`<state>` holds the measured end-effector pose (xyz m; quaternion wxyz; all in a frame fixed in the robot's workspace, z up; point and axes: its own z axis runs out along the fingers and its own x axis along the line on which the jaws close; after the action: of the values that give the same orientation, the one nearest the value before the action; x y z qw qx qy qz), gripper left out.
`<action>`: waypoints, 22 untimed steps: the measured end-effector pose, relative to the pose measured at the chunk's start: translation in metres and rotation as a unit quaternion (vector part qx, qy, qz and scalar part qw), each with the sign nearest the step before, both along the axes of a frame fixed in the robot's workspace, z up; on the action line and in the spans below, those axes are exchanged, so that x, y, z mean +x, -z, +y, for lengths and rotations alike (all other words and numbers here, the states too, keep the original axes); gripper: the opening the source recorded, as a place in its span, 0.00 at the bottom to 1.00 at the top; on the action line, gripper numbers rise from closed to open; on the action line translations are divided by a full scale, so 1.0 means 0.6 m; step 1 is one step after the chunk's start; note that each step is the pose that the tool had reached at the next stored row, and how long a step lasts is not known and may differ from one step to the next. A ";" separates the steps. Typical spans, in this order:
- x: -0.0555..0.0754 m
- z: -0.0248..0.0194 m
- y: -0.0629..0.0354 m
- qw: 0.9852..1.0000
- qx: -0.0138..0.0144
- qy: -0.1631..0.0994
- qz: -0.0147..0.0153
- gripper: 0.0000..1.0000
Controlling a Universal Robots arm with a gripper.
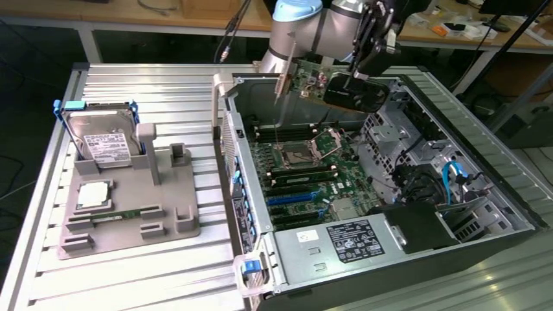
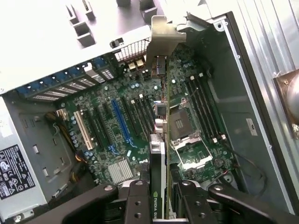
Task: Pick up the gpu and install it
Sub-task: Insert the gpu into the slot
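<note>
**Card held over the open case**

The arm's black two-fingered gripper (image 2: 160, 205) is clamped narrowly on the gpu (image 1: 324, 85), a thin black card with a green board and a grey metal bracket. The card hangs above the green motherboard (image 1: 302, 178) inside the open grey metal computer case (image 1: 471, 139), not touching its slots.

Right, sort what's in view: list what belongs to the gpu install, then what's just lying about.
In the job:
gpu, held by the gripper above the open computer case; expansion slots on the motherboard.

Lying about:
hard drive and memory stick, both in the grey holder beside the case.
</note>
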<state>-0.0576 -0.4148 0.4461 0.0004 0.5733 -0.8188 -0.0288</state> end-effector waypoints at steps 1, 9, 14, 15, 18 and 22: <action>0.001 0.0000 0.000 1.000 0.000 -0.015 0.000 0.27; 0.013 0.0000 0.000 0.988 0.006 -0.157 0.000 0.27; 0.018 0.0000 0.000 0.978 0.007 -0.210 0.000 0.27; 0.018 0.0001 0.000 0.978 0.007 -0.210 -0.004 0.27; 0.018 0.0001 0.000 0.978 0.006 -0.210 -0.009 0.27; 0.017 0.0000 0.002 0.978 0.006 -0.210 -0.009 0.27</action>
<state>-0.0471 -0.4148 0.4451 -0.0038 0.7329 -0.6797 -0.0278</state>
